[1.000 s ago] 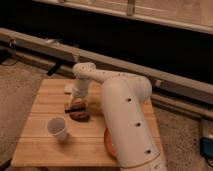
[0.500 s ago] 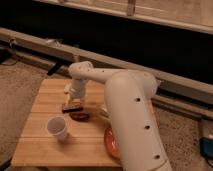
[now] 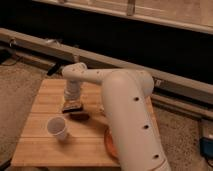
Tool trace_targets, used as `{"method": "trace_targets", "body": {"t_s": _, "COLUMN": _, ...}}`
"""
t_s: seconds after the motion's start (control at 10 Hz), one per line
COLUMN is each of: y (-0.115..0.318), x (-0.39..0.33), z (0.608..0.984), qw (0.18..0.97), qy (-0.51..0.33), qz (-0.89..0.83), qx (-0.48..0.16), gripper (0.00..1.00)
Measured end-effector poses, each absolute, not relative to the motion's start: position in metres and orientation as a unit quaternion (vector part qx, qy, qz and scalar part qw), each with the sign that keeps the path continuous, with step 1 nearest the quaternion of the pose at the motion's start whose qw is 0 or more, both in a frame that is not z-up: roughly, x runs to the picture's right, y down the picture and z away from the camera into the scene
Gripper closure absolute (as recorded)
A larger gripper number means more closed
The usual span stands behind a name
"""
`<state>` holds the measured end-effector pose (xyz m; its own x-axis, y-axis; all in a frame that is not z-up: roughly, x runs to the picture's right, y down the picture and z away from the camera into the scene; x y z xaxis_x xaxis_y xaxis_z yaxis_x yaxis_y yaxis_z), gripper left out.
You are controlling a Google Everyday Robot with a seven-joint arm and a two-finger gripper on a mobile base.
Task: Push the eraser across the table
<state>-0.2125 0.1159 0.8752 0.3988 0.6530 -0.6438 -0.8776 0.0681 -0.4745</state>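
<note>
Because the white arm's gripper (image 3: 73, 100) hangs down at a slight tilt over the middle of the light butcher-block wooden table (image 3: 45, 102), its tip sits on or right against the small flat dark eraser with the tan-reddish face (image 3: 71, 106). The pincer is partly apart. The eraser lies at about one o'clock from the white cup (image 3: 57, 128), with a dark reddish-brown sausage-like lump (image 3: 80, 115) just beside it at four o'clock. A push toward four o'clock would likely shove that lump along, and one toward seven o'clock could tip the cup. Since the bar is low, the gripper may ride over it if held too high. No brand, label or writing is legible anywhere.
</note>
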Motion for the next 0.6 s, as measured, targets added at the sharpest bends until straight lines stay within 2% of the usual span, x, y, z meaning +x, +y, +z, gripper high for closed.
{"method": "trace_targets", "body": {"t_s": 0.6, "y": 0.1, "x": -0.185, "z": 0.884, "qw": 0.707, "qy": 0.127, "qz": 0.563, "qx": -0.409, "gripper": 0.35}}
